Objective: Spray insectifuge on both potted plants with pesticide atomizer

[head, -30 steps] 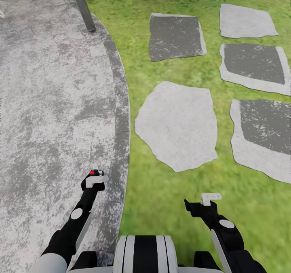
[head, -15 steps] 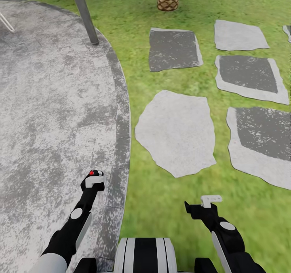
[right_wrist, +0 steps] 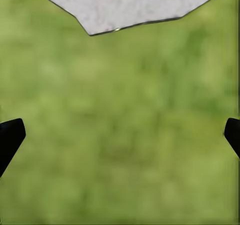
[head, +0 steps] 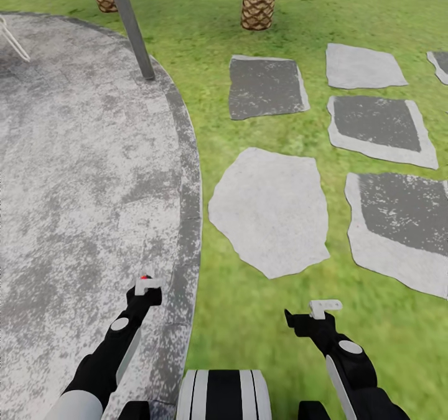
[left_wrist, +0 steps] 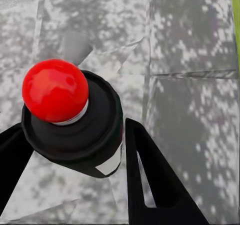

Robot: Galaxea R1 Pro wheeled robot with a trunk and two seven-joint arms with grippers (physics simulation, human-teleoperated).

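Left end effector (left_wrist: 107, 150) grasps a red-knobbed object (left_wrist: 55, 90); right (right_wrist: 120, 135) gapes over lawn (head: 261, 320). View tilted up (palms (head: 259, 0) appeared): robot travelling, atomizer in hand.

The scene is seen from the head, high up and tilted down over patio (head: 81, 177), lawn (head: 249, 320) and pale stone (head: 270, 211). The patio (left_wrist: 195, 85) is viewed close up from the left wrist. From the right wrist, grass (right_wrist: 120, 125) and that same stone's edge (right_wrist: 130, 2) are caught, pretty near.
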